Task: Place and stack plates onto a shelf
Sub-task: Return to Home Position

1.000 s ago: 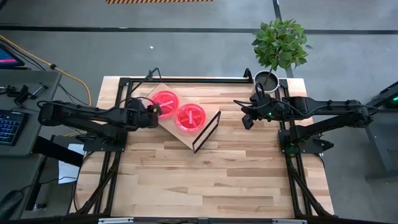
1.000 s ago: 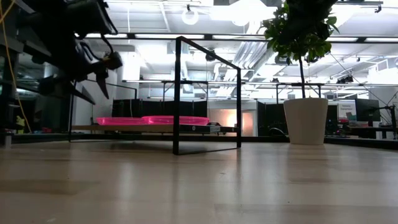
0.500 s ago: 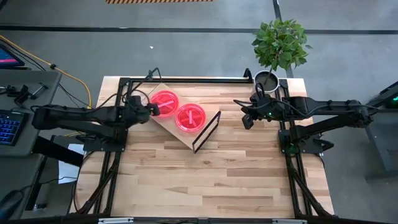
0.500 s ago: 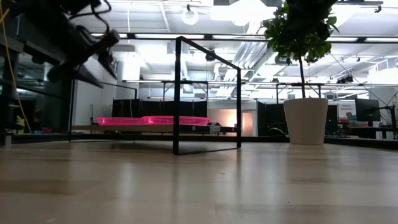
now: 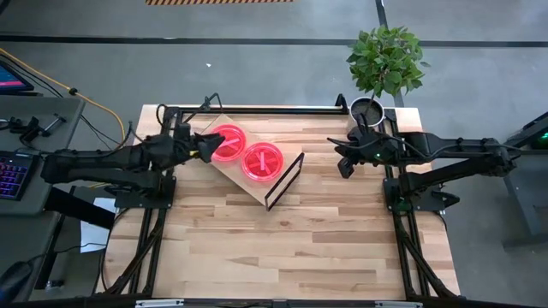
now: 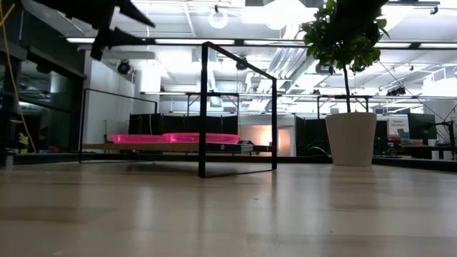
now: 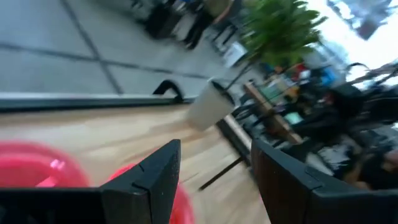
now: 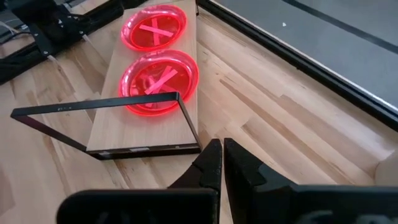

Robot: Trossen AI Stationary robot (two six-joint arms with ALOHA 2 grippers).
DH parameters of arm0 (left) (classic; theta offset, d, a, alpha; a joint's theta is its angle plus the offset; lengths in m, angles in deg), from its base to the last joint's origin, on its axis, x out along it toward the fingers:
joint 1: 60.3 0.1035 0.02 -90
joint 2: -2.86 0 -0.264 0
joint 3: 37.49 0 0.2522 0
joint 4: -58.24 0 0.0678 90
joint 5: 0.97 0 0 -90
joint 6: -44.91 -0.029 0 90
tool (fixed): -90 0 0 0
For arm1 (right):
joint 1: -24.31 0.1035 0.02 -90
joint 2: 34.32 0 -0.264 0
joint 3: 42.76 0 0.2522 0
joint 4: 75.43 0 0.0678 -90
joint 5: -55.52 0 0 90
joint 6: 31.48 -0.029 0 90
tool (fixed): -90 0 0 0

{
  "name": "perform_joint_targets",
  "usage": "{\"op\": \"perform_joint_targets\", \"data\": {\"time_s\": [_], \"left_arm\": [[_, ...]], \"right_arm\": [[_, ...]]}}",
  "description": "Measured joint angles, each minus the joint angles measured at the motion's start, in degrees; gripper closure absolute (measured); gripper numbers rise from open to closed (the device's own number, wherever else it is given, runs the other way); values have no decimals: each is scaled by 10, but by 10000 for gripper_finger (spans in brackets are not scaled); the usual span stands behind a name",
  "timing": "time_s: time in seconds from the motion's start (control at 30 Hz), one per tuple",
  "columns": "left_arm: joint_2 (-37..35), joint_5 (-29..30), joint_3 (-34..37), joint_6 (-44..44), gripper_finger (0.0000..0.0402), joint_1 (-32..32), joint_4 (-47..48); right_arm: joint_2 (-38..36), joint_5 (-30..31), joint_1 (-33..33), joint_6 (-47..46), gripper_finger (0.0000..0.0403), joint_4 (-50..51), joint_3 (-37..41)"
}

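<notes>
currently: plates (image 5: pixel 227 142), two pink stacks side by side on shelf (image 5: pixel 250 188), far left of worktop (image 5: pixel 291 248). left gripper (image 5: pixel 204 147) above shelf's left edge, jaws open, empty. right gripper (image 5: pixel 342 164) far right, jaws closed, empty.

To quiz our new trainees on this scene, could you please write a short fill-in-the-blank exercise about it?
The plates sit in ___ stacks on the shelf.
The left pincer, high beside them, is ___.
The right pincer, away from the shelf, is ___.
The white pot holds a green ___.
Missing words: two, open, shut, plant.
</notes>
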Motion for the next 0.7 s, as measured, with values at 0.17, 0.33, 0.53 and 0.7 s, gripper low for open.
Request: {"op": "perform_joint_targets", "data": {"time_s": [0.17,0.33,0.53,0.7], "left_arm": [[-2,-21,0,-53,215,0,-79],[10,-40,0,-95,215,0,-143],[15,-68,0,-107,216,0,-173],[15,-96,0,-109,227,0,-197]], "right_arm": [[-21,0,0,8,402,0,0],[-40,0,0,10,402,1,0],[-48,-9,0,17,402,1,0],[-48,-15,0,18,402,1,0]]}}
